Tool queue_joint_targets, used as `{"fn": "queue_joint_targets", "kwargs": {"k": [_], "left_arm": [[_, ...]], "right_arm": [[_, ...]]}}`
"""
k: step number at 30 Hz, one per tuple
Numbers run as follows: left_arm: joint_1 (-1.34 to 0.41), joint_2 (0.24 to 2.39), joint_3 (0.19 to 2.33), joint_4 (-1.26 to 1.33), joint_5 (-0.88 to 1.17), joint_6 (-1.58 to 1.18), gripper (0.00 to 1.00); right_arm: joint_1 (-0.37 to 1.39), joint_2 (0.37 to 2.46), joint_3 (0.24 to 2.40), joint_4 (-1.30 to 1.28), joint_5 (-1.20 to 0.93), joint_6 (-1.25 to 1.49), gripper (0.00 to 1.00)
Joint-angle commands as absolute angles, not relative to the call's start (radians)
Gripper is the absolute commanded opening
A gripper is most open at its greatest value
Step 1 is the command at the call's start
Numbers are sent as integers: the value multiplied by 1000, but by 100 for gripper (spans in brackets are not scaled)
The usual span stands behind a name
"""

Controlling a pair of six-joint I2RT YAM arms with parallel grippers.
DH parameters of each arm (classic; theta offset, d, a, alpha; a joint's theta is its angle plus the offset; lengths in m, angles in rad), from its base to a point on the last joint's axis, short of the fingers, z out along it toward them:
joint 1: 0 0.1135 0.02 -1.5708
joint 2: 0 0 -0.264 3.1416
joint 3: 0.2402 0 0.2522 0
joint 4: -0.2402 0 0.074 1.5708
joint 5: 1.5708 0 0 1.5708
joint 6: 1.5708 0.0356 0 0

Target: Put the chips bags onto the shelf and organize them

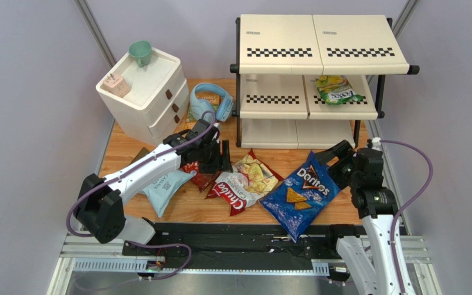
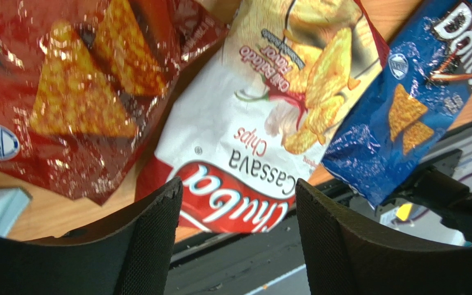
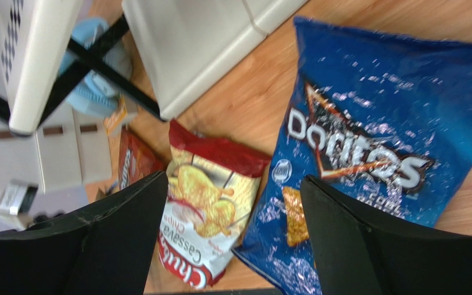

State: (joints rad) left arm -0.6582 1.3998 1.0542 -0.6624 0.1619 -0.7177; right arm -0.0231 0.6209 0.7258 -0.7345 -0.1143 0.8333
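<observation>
- Holding left fingers open and empty at centre-left, over the red Doritos bag.
- Reading "Chuba Cassava Chips" on the white-and-red bag, mid-frame.
- Holding right fingers open, empty, nearest the blue Doritos bag, its long axis running lower left to upper right.
- Aiming for the shelf, upper right, with the green bag lying on its middle tier.

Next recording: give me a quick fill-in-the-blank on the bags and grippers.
The green-yellow bag lies on the shelf's ___ tier.
The white-and-red cassava bag lies ___ the red Doritos bag and the blue Doritos bag.
The left gripper and right gripper both stand ___.
Missing: middle; between; open.
</observation>
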Motion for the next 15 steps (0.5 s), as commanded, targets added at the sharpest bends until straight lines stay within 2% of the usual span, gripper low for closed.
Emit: {"fn": "queue_joint_targets", "kwargs": {"k": [1,10,15], "left_arm": [[-653,1486,1153,-672,165,-601,73],[-646,1615,1181,-584,201,-445,74],[-627,1666,1212,-558,245,-430,75]], "right_arm": [[121,581,719,-776,-138,821,84],[372,569,603,-730,-161,830,81],[396,545,584,-726,-143,841,80]]}}
